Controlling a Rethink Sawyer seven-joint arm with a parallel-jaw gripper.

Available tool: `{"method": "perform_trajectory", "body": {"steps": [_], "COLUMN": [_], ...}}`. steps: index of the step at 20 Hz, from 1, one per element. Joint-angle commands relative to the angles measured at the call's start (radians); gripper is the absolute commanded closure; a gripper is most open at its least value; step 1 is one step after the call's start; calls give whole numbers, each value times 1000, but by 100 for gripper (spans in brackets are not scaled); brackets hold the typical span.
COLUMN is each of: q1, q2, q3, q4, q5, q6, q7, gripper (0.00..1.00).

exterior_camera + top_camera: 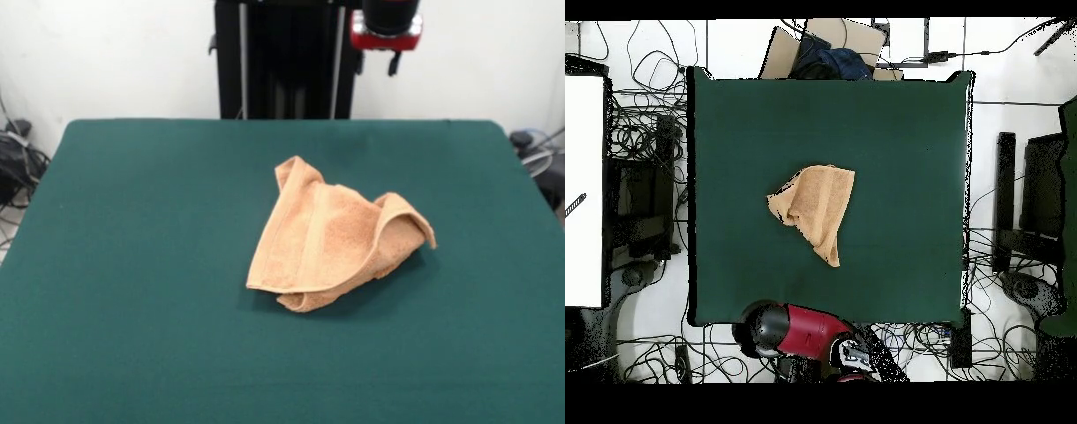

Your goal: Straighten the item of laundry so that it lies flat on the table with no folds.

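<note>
The gripper is open and empty: its two fingers show spread apart below the red and black end of the arm point(386, 26), drawn back above the desk's far edge in the front view, and in the overhead view its red body sits off the desk at the bottom edge.

Going left to right in the front view, the left half of the large dark green felt-covered desk point(132, 265) carries nothing. Just right of the desk's middle lies the small peach-orange terry-cloth towel point(331, 238), bunched into a rough triangle. Its left part is a fairly flat panel with a straight hem running down toward the near edge; a layer is tucked under along the bottom; its right part rises in a raised, curled flap that ends in a point toward the right edge. In the overhead view the same towel point(815, 208) sits near the centre, well in from every edge.

By my reading, the straightening has not yet begun on this heap: the towel is well apart from the arm, untouched. The next move probably calls for reaching down to a free corner, likely the raised flap, pinching only the top layer, and drawing it outward so the doubled cloth opens.
</note>
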Motion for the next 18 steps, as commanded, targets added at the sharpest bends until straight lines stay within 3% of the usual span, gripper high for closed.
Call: {"method": "perform_trajectory", "body": {"steps": [1, 18], "q1": [-1, -12], "q2": [16, 70], "q3": [92, 121], "q4": [-178, -290], "q5": [34, 44], "q6": [108, 155], "q7": [126, 128], "gripper": [0, 0]}}
